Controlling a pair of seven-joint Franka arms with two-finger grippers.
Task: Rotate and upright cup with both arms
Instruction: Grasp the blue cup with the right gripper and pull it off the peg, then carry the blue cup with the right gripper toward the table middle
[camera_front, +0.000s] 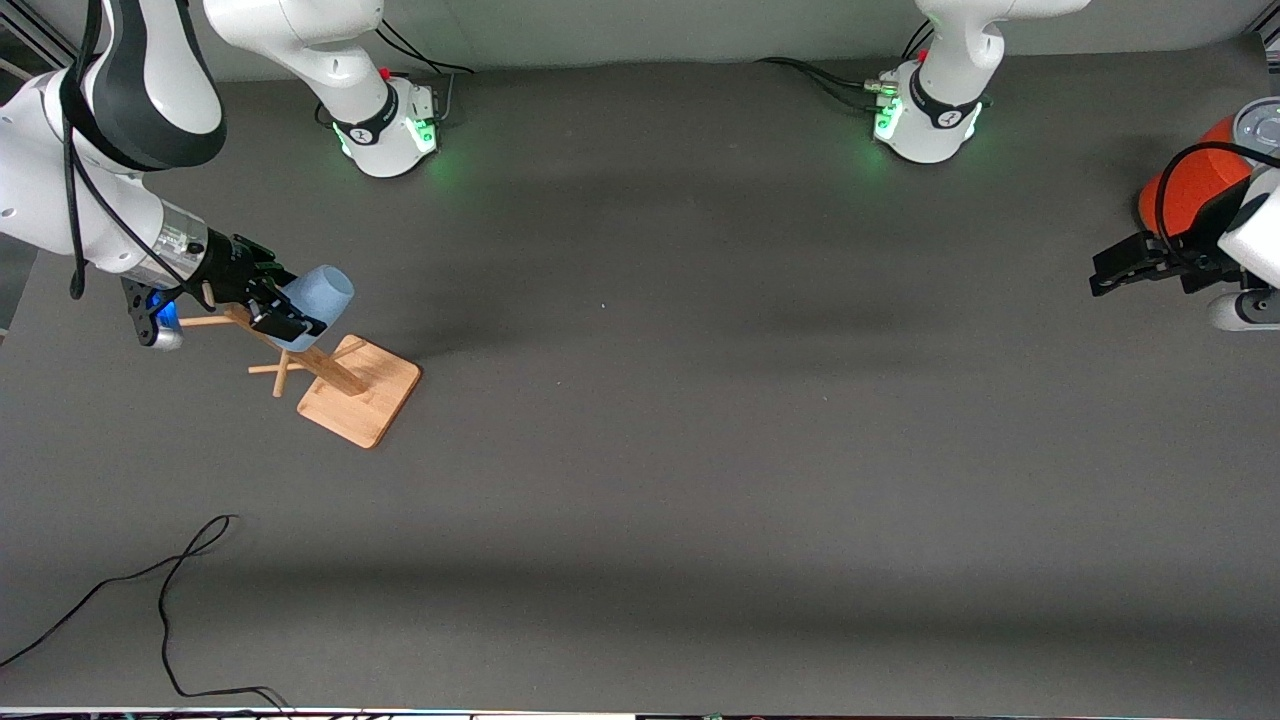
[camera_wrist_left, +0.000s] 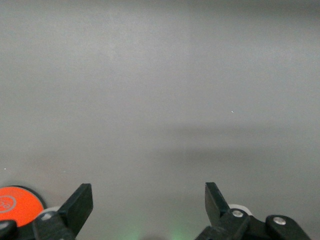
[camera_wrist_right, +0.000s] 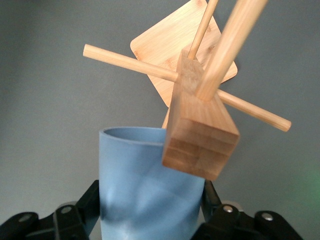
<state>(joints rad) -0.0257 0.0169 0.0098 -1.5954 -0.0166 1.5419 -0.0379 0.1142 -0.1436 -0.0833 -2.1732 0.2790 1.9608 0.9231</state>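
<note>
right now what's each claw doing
left claw: open, holding nothing, high above the table.
right claw: shut on the small light-blue matte cup.

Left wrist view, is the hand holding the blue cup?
No, the left hand is open and empty; the right hand grips the blue cup.

Matte light-blue cup (camera_wrist_right: 145, 185); smooth pale wooden rack (camera_front: 358, 390); matt dark-grey table (camera_front: 700, 450)
</note>
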